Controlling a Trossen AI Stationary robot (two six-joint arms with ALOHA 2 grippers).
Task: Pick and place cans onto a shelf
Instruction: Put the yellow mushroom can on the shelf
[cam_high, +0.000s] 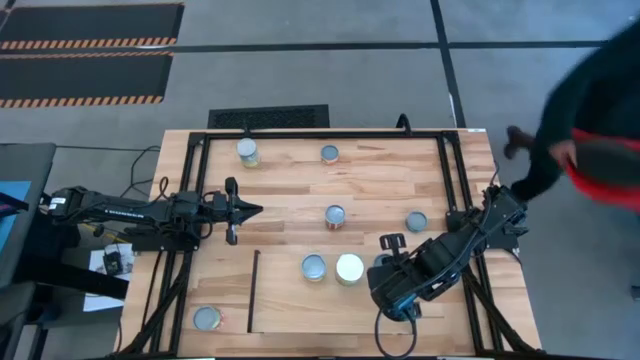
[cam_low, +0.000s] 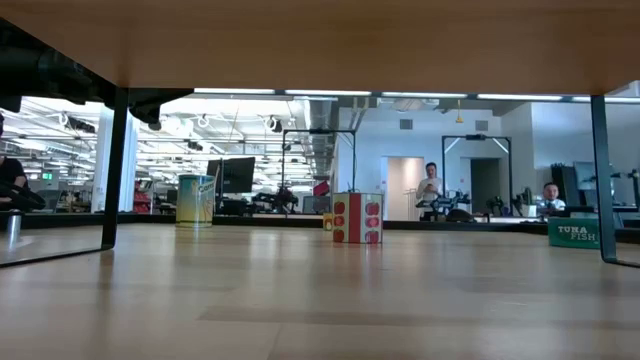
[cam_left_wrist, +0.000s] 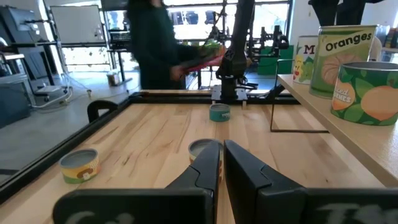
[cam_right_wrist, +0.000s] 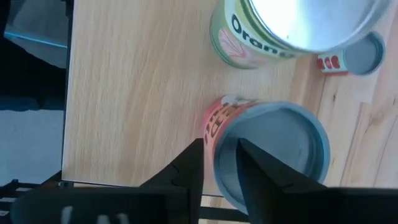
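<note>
**Item: red-labelled can** (cam_right_wrist: 273, 155), grey top. It stands upright on the shelf (cam_high: 300, 310), long axis vertical, lid facing up. It is third in a row, just beside the white-topped Oranges can (cam_right_wrist: 249, 37). In the high view the arm hides it from me.

**Relation to right gripper** (cam_right_wrist: 221, 165): the gripper sits directly above the can, looking down its axis. The can's near rim shows in the gap between the fingers. The fingers are parted but narrower than the can, so I judge them released, not clamped across it. I read the way off as straight up along that axis. A sideways drift risks nudging the neighbour.

**Left gripper** (cam_high: 255, 210): clenched, holding nothing, waiting at the table's left side, well apart from the shelf row.

**Remaining stock:** loose cans are on the open table. The right arm is nearer the shelf.
</note>
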